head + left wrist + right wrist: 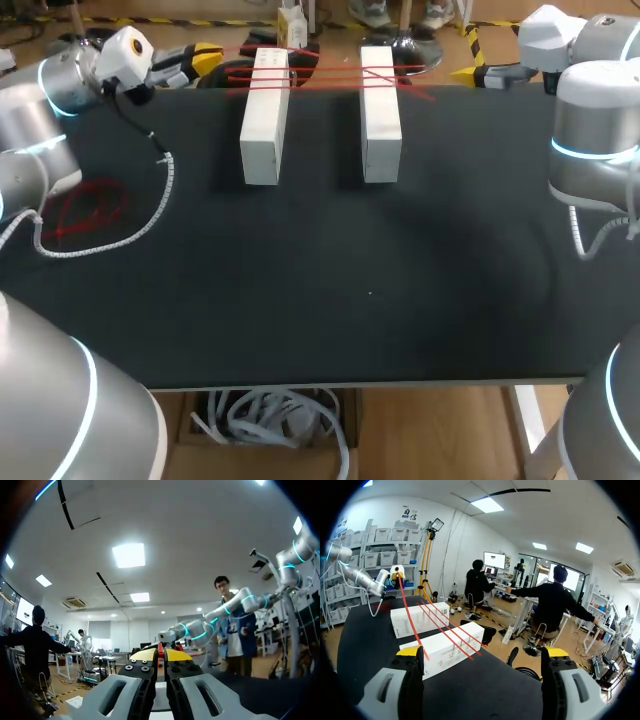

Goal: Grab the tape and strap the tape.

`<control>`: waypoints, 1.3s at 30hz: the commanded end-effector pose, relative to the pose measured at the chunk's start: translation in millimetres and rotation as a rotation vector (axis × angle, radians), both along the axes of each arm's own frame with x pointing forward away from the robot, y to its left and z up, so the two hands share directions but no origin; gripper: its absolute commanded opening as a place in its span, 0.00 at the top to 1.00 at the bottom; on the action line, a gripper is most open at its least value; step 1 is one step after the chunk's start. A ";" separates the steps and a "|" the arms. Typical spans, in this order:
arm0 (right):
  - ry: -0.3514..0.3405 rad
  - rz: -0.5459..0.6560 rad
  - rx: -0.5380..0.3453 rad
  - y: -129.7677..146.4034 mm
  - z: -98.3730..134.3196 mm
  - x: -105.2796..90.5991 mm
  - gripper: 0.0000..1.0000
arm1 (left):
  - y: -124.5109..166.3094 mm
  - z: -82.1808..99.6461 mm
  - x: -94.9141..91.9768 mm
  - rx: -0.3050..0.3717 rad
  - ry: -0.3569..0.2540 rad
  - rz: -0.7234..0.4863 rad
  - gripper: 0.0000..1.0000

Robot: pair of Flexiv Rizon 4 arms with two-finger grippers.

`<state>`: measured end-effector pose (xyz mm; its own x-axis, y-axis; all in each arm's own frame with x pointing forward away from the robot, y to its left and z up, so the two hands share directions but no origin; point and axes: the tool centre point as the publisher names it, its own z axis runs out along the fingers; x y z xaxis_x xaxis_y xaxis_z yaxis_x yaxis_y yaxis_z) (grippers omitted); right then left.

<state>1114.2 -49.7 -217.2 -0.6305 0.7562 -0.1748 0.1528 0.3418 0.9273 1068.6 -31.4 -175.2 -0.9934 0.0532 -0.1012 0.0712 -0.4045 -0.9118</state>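
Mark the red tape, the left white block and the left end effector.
red tape [325,77], head view, on a stretched strand.
left white block [262,140], head view, on its top face.
left end effector [208,60], head view, between its yellow tips.

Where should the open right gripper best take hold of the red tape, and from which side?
Probably the strands of red tape spanning the gap between the left white block and right white block, from above. There it hangs clear of the table, so the fingers of the right gripper could straddle it.
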 end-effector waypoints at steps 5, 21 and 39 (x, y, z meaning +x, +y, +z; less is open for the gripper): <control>0.003 0.001 -0.001 -0.2 0.5 0.1 0.00 | 0.6 26.0 -14.8 0.066 0.083 0.163 1.00; 0.003 0.001 -0.001 -0.2 0.5 0.1 0.00 | 0.6 26.0 -14.8 0.066 0.083 0.163 1.00; 0.003 0.001 -0.001 -0.2 0.5 0.1 0.00 | -26.7 76.8 -32.2 -0.045 -0.029 -0.005 1.00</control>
